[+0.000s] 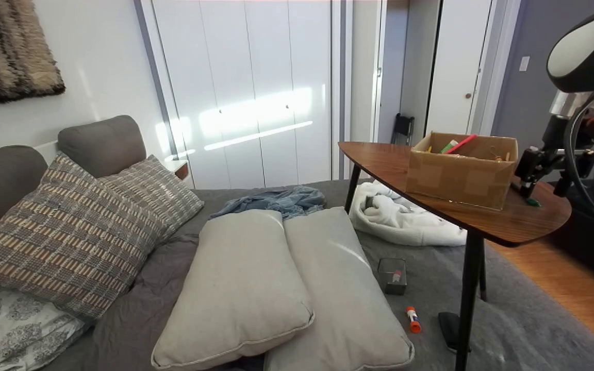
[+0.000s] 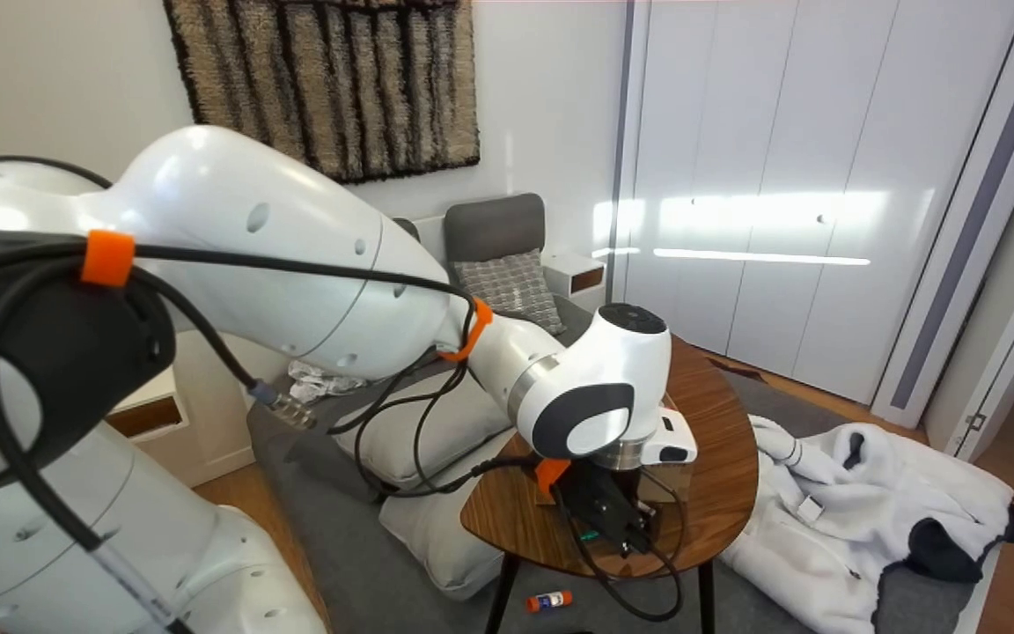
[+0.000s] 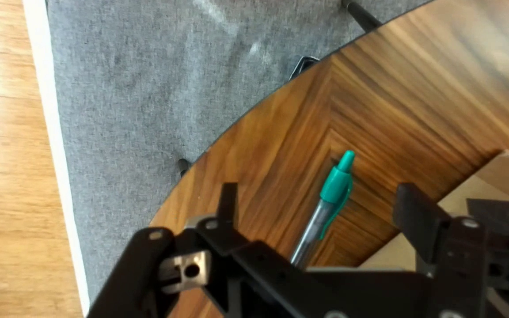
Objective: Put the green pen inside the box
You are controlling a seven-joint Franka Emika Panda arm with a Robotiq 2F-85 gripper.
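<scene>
Lying on the bench (image 3: 396, 145), outside the box (image 1: 457, 178): the pen (image 3: 325, 205). Bright teal-green at the push button, collar and long clip; clear and greyish down the barrel, with light glinting along it. Slanted in the wrist view, green end uppermost, with the lower end hidden behind the hand (image 3: 317, 204). Not yet gripped, with fingers (image 3: 227, 203) spread wide to either side of the pen, apparently without touching it. Reduced to a scrap of green near the fingertips in both exterior views.

Close by on the bench, past one finger: the box, brown cardboard, upright, with a faint paler band across one wall. Inside, slanting up past the rim, a pink-red stick (image 1: 462, 144); beside it, a green and white piece (image 1: 449, 147). Too hidden to name the rest.

Lower down, on the grey cloth (image 1: 524, 330), an orange-capped glue stick (image 1: 413, 319) lying flat, wrapped in a label (image 2: 549, 601) of white and blue-purple, with print too small to read in both exterior views. Near it, a small see-through bin (image 1: 393, 286), upright, with something red and white (image 1: 397, 276) inside, again too small to read. Well apart, a white garment (image 2: 877, 480) with a pale square patch (image 2: 810, 509).
</scene>
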